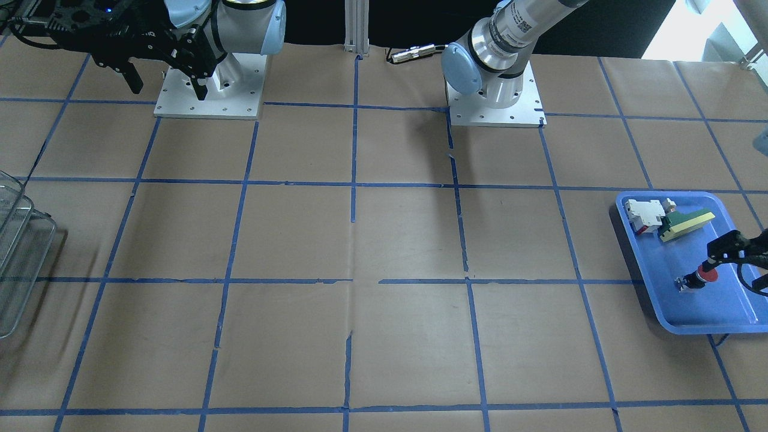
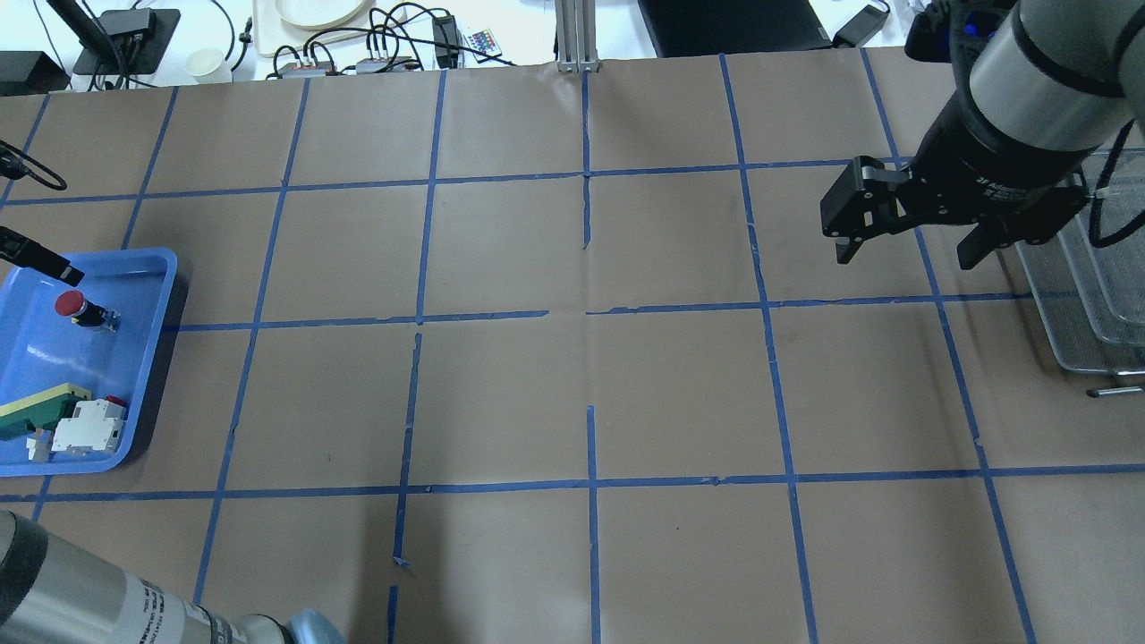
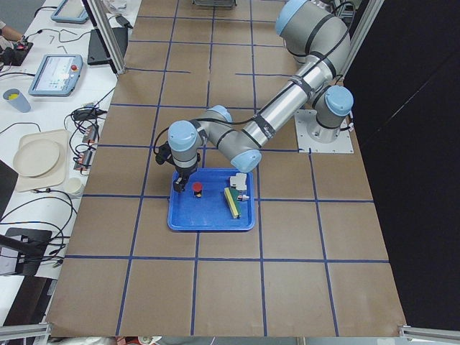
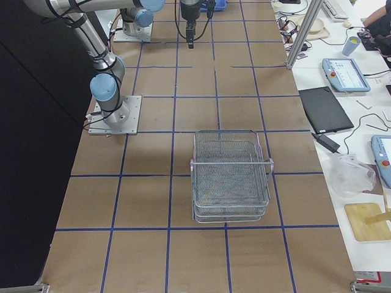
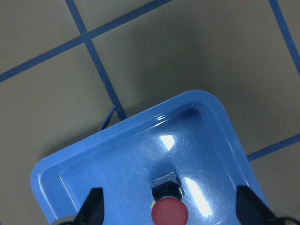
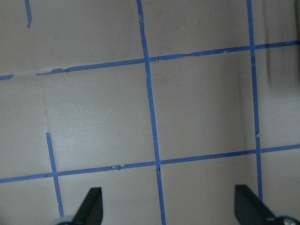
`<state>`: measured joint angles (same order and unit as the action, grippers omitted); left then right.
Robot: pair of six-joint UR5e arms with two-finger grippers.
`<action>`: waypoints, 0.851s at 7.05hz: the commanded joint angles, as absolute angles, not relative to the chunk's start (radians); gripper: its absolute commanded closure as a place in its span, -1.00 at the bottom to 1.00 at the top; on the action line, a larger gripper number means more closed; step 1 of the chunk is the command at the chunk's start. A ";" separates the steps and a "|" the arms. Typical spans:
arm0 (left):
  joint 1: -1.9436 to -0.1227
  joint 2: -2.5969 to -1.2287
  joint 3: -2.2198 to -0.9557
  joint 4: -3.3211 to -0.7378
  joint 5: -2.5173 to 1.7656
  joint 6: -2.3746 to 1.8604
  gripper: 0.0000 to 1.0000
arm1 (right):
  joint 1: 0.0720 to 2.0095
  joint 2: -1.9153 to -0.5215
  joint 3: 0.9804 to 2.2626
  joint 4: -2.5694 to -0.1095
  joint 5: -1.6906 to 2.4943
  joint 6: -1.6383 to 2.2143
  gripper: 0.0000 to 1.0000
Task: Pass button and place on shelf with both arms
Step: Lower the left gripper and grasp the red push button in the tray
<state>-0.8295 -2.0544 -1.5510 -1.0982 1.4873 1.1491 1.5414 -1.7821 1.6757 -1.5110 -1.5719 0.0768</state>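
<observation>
The button (image 1: pixel 702 277) stands upright in the blue tray (image 1: pixel 720 321), red cap up. It also shows in the overhead view (image 2: pixel 76 307), the left side view (image 3: pixel 197 188) and the left wrist view (image 5: pixel 169 208). My left gripper (image 5: pixel 169 199) is open above and to one side of the button, not touching it; it shows at the tray's edge (image 1: pixel 723 247). My right gripper (image 2: pixel 908 250) is open and empty, high over the table beside the wire shelf (image 2: pixel 1091 295). The shelf (image 4: pixel 232 177) holds nothing.
In the tray (image 2: pixel 134 268) a white-and-red switch block (image 2: pixel 87 427) and a green-and-yellow wedge piece (image 2: pixel 36 407) lie at the end away from the button. The table has brown paper with blue tape lines. Cables and devices lie beyond its far edge.
</observation>
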 commanded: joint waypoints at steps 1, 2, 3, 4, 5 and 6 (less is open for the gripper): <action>-0.819 -2.043 -1.679 -0.929 1.483 1.141 -0.99 | 1.537 -1.781 1.675 -1.513 -1.574 0.077 -1.00; -0.825 -2.039 -1.718 -0.902 1.489 1.112 -0.99 | 1.537 -1.781 1.675 -1.513 -1.565 0.086 -1.00; -0.825 -2.040 -1.718 -0.900 1.499 1.109 -0.99 | 1.537 -1.781 1.675 -1.511 -1.565 0.090 -1.00; -0.825 -2.048 -1.717 -0.900 1.499 1.109 -0.98 | 1.537 -1.781 1.675 -1.512 -1.565 0.091 -1.00; -0.825 -2.054 -1.717 -0.869 1.502 1.115 -0.97 | 1.536 -1.781 1.675 -1.513 -1.566 0.092 -1.00; -0.825 -2.043 -1.735 -0.858 1.506 1.115 -0.95 | 1.537 -1.781 1.675 -1.513 -1.571 0.094 -1.00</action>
